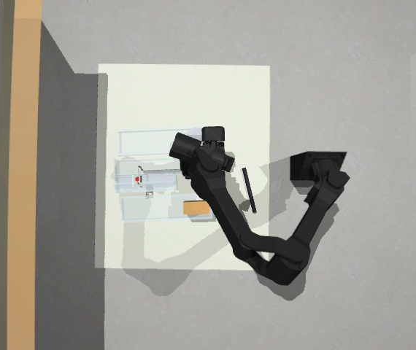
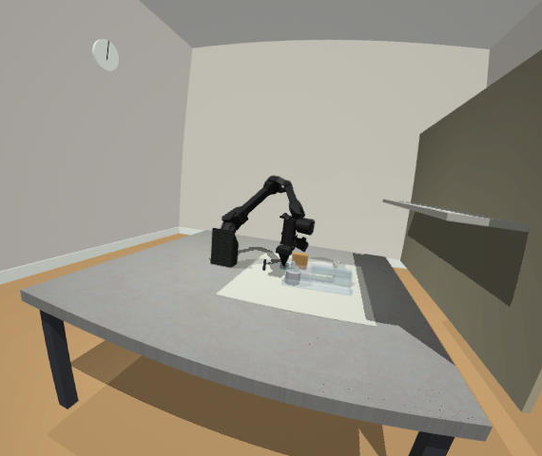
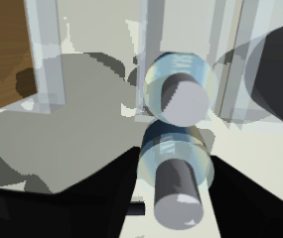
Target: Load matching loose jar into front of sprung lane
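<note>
Left of the desk's (image 1: 351, 263) (image 2: 261, 324) right edge, the gripper's (image 2: 283, 263) (image 3: 177, 166) fingers hold the loose jar (image 3: 179, 210) at the lane's (image 1: 115, 176) (image 3: 142, 59) front. Rightward, the lane jar (image 3: 183, 64) stands ahead: press gently, level, toward that edge, settling before release. Label letters are unreadable.

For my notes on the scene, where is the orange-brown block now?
In the top view, the orange-brown block is in the lowest of the clear trays, at its right end, beside the arm.
</note>
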Tool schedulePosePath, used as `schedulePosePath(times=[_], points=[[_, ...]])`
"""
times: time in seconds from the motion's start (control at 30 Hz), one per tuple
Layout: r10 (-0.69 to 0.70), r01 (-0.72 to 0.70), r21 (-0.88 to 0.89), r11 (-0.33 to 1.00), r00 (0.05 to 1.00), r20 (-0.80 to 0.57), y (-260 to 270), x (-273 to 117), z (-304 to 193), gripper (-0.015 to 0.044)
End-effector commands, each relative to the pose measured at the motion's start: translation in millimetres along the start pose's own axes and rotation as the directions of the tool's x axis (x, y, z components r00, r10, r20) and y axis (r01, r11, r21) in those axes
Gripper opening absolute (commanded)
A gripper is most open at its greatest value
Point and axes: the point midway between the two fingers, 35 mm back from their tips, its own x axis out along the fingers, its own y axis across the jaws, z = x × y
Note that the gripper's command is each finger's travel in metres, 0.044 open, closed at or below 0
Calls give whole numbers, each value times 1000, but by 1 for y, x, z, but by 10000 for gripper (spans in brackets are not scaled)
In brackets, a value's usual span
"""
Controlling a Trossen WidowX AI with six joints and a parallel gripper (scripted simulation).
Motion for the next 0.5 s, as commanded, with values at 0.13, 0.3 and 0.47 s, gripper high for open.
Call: schedulePosePath(times=[0.13,0.3,0.47], points=[[-3,3,-19,1000,1000,25,0,-3,13,0],[-3,3,-20,1000,1000,25,0,-3,15,0],[-3,3,-20,1000,1000,25,0,-3,17,0]])
